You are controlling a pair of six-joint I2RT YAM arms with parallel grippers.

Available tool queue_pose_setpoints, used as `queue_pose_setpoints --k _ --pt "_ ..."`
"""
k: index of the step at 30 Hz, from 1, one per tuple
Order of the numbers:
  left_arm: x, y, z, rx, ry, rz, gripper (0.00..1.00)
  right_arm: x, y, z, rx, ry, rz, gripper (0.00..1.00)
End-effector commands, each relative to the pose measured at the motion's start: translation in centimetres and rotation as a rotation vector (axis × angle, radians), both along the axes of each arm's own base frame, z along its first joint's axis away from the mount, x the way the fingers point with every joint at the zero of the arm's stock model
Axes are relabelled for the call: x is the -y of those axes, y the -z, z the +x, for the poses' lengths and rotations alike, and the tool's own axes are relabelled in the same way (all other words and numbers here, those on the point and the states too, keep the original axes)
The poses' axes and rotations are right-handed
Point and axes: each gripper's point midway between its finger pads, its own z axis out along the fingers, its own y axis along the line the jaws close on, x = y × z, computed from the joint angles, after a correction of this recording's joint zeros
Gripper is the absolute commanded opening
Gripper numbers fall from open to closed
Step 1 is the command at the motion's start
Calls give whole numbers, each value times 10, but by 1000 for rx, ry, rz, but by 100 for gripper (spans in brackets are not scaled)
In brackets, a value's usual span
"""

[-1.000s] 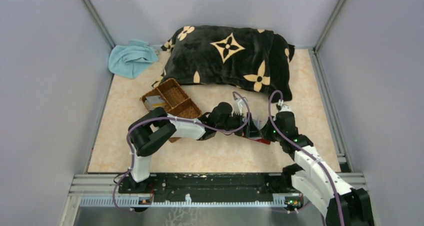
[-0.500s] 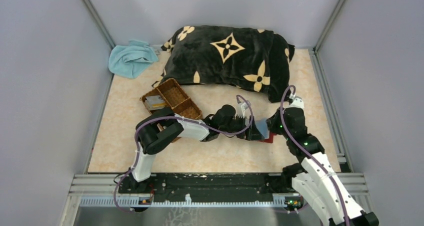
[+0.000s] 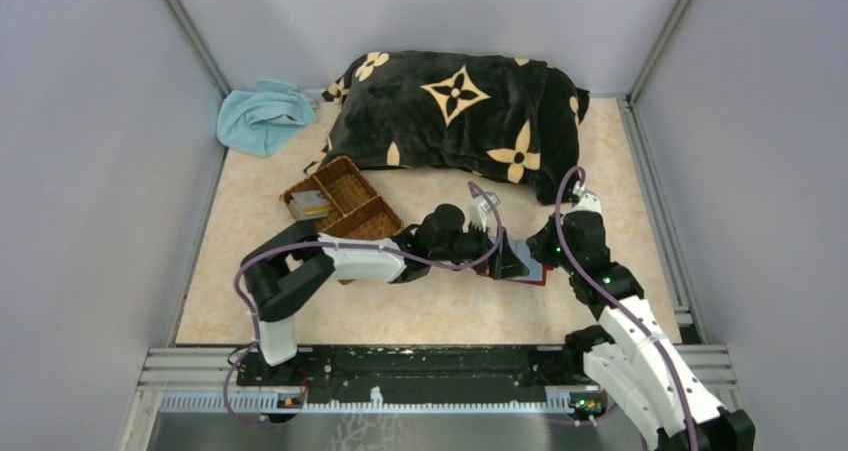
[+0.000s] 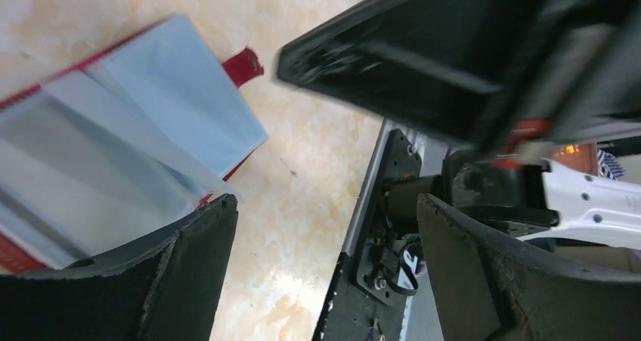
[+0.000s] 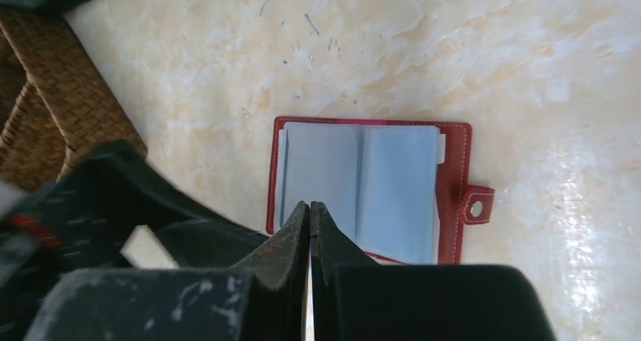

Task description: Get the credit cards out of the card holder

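Card holder (image 5: pixel 370 190), red, lies open and flat on the marbled surface (image 5: pixel 453 46), its pale sleeves (image 5: pixel 397 182) facing up and the snap tab at one end. The right claw (image 5: pixel 310 209) is clenched, fingers pressed together with their tips over one sleeve; I cannot tell whether they pinch it. The left claw (image 4: pixel 325 212) is spread wide just beside the holder, grasping nothing.

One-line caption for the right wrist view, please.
Shut right claw above the red card holder lying open and flat; wicker basket at left.
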Motion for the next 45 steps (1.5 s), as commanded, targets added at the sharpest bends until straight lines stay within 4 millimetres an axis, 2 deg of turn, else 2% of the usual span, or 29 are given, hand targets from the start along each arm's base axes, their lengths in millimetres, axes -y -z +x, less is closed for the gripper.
queue_pose_setpoints --k 1,5,7,13,21,37,45 --pt "-27 -10 22 121 -116 94 94 -20 9 9 3 -51 80 0" --pt "-56 17 38 107 -200 207 94 -27 29 13 -34 -57 108 0" --pt "-64 29 43 105 -233 265 94 -28 40 14 -55 -59 104 0" --pt "-64 44 49 96 -250 330 95 -28 65 13 -100 -57 89 0" --pt "-49 46 52 77 -225 320 95 -26 85 9 -140 -60 69 0" --pt "-32 25 36 73 -173 252 94 -22 104 3 -178 -54 44 0" --pt "-21 35 30 66 -152 269 94 -22 109 2 -192 -60 39 0"
